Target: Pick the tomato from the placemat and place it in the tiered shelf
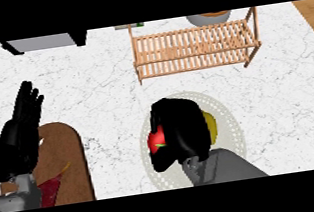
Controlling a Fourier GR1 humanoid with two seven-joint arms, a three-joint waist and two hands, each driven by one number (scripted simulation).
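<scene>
A red tomato [156, 140] lies on a pale round placemat [225, 113] at the lower middle of the head view. My right hand [183, 127] covers the mat's middle and curls round the tomato, hiding most of it. Something yellow [211, 123] shows at the hand's right edge. The wooden tiered shelf [196, 47] stands at the back of the counter, well beyond the hand. My left hand [21, 127] rests open at the left, fingers up.
A brown oval board [67, 161] with something red [51, 191] on it lies under the left forearm. A grey appliance [45, 42] stands at the back left and a grey bowl [209, 18] behind the shelf. White marble counter [106, 95] lies between mat and shelf.
</scene>
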